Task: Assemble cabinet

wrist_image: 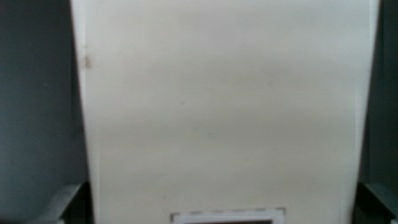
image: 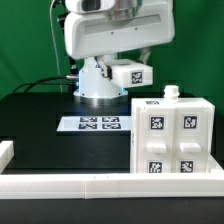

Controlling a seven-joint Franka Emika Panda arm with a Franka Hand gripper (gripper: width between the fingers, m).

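Observation:
The cabinet body [image: 170, 140], a white box with four tags on its front face, stands at the exterior view's right, near the front. A small white nub [image: 172, 92] sits on its top. My gripper [image: 120, 68] is raised in front of the arm's base and is shut on a white tagged panel [image: 133, 73], held above the table and apart from the cabinet body. In the wrist view this panel [wrist_image: 214, 100] fills most of the picture between my dark fingers [wrist_image: 63, 205], with a tag edge showing low on it. My gripper [wrist_image: 217, 206] is mostly in plain view above the panel.
The marker board [image: 96, 123] lies on the black table, left of the cabinet body. A white rail [image: 60, 183] runs along the table's front edge, with a white block [image: 5, 152] at the far left. The arm's base [image: 98, 88] stands behind the marker board.

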